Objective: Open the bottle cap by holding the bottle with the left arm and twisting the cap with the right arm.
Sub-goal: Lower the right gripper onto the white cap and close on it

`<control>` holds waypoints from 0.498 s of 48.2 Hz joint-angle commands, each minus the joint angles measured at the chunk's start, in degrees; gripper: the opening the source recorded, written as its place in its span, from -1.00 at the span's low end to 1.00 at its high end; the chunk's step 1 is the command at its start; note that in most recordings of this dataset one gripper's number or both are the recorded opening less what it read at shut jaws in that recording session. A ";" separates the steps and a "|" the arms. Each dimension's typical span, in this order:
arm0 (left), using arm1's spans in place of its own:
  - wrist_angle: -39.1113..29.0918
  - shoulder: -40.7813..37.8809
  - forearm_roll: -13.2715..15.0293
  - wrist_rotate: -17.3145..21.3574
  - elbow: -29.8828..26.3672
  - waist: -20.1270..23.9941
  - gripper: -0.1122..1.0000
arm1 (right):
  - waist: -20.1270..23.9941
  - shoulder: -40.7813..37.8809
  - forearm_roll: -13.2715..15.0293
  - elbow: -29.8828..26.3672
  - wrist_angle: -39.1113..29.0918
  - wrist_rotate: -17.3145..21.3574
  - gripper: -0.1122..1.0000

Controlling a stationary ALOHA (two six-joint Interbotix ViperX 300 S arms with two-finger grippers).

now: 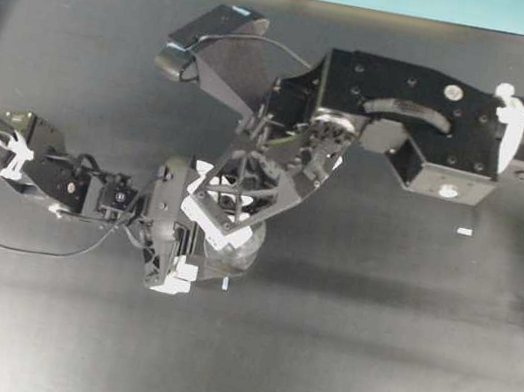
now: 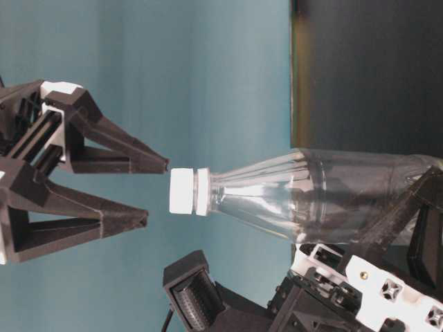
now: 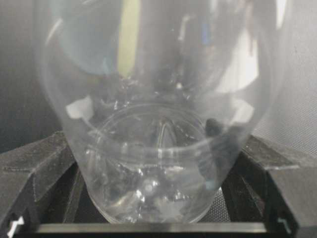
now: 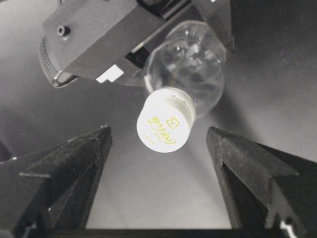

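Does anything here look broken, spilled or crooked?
Nothing stands out. The bottle is empty and undamaged, held between the left fingers, cap still on. The right fingers are spread wide, short of the cap.

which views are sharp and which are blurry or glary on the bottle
Right wrist view: bottle cap crisp, its yellow print readable. Left wrist view: bottle fills the frame, soft, with bright reflections. Table-level view: slightly soft, highlights streak the clear body.

open gap around bottle cap (image 4: 163, 124), right claw (image 4: 158, 144) unobstructed
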State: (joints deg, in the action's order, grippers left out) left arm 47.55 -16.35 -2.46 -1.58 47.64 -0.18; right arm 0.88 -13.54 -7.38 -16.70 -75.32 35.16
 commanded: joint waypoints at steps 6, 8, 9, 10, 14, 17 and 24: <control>0.44 0.00 -0.18 -0.09 -0.26 -0.18 0.77 | 0.53 -0.88 -0.18 0.35 0.18 0.53 0.43; 0.44 0.00 -0.18 -0.09 -0.26 -0.26 0.77 | 0.53 -1.05 -0.18 0.26 0.18 0.53 0.36; 0.44 0.00 -0.09 -0.09 -0.26 -0.18 0.77 | 0.62 -1.05 -0.18 0.26 0.18 0.53 0.32; 0.44 0.00 -0.09 -0.09 -0.26 -0.18 0.77 | 0.70 -1.23 -0.09 0.26 0.18 0.53 0.28; 0.44 -0.09 -0.18 0.00 -0.26 -0.18 0.77 | 0.70 -1.41 -0.18 0.35 0.26 0.00 -0.02; 0.35 -0.09 -0.18 -0.09 -0.26 -0.18 0.77 | 0.79 -1.41 -0.18 0.44 0.26 -0.62 -0.13; 0.44 -0.09 -0.18 -0.09 -0.26 -0.18 0.77 | 0.88 -1.49 -0.18 0.09 -0.09 -5.19 -0.12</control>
State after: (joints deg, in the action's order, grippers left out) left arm 47.72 -16.61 -2.37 -1.67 47.64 -0.26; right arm 1.14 -14.94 -7.38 -16.08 -75.23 32.61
